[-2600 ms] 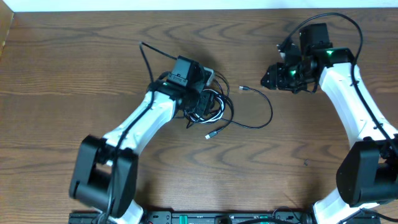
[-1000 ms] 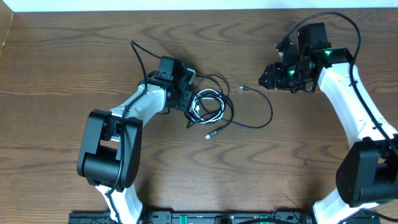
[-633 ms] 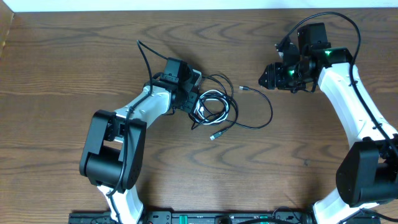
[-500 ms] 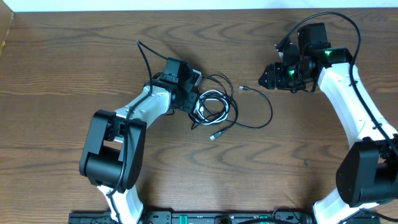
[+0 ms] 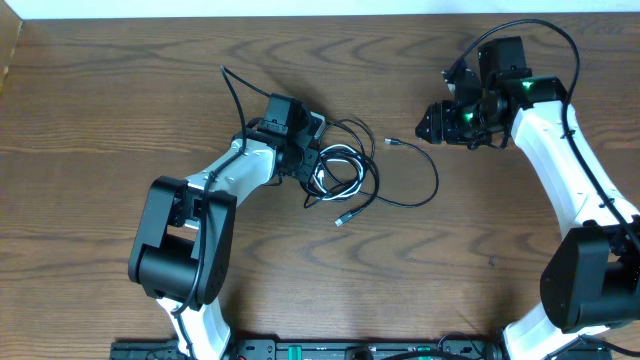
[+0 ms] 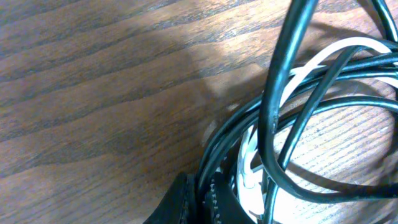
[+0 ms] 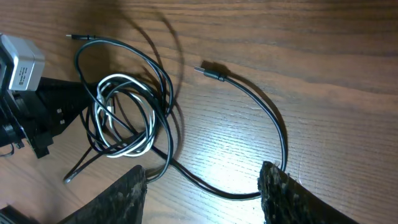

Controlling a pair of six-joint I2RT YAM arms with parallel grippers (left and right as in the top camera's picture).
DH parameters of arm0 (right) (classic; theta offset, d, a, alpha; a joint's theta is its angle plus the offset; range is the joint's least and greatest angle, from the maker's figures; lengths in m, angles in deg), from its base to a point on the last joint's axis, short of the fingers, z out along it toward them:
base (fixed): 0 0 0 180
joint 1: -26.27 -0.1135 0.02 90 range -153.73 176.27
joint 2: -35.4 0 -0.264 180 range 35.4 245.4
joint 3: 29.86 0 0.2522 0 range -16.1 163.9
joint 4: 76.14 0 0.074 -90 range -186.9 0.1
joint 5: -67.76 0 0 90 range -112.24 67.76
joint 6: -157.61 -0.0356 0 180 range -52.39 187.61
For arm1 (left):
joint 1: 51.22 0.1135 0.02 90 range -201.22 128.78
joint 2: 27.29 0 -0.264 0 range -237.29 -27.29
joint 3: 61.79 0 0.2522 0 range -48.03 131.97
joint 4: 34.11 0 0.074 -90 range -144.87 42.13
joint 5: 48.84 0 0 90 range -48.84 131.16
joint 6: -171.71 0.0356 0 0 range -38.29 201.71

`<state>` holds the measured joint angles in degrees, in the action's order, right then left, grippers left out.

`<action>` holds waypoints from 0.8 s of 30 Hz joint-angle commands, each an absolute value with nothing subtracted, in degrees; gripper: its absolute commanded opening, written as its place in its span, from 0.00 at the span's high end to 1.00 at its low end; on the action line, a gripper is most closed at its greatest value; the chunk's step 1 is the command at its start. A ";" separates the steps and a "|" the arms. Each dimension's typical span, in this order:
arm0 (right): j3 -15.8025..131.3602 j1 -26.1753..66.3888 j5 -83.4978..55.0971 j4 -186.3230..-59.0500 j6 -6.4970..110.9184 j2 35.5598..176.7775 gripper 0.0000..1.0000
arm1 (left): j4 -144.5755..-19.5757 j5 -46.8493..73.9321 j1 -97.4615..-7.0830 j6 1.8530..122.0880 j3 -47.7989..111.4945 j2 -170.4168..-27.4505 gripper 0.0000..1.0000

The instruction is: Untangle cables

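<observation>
The cables (image 5: 350,172) lie in a tangled bundle at mid-table: black loops wound around a coiled white cable (image 5: 338,153). One long black cable (image 5: 432,180) arcs out to the right and ends in a plug (image 5: 392,142). My left gripper (image 5: 311,165) sits at the bundle's left edge. In the left wrist view the left gripper (image 6: 200,184) is shut on a black strand (image 6: 273,106), with the white cable (image 6: 250,149) just beside it. My right gripper (image 5: 430,124) hovers open to the right; in its own view the right gripper (image 7: 205,199) holds nothing above the long black cable (image 7: 273,130).
A loose plug end (image 5: 338,218) points toward the near side below the bundle. The left arm's own thick wire (image 5: 232,88) loops up behind its wrist. Bare brown wood (image 5: 120,110) surrounds the bundle, and a pale wall runs along the far edge.
The left gripper has closed on the black strands at the bundle's left edge, and the bundle has shifted slightly. The right arm has stayed still.
</observation>
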<state>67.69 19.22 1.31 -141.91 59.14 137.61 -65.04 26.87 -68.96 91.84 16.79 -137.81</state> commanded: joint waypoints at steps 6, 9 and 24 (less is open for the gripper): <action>67.52 18.68 1.70 -141.67 60.01 137.41 0.45 | -64.80 16.32 -69.05 87.25 16.77 -123.88 0.92; 67.52 18.65 3.34 -141.25 60.01 137.41 0.45 | -64.80 11.18 -69.05 85.87 16.77 -118.59 0.92; 67.52 18.65 32.43 -133.01 68.80 137.28 0.40 | -63.33 6.63 -69.05 75.10 16.77 -106.03 0.93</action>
<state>67.69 19.22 24.83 -133.47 65.63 137.61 -63.88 8.27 -68.98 78.53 16.66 -107.08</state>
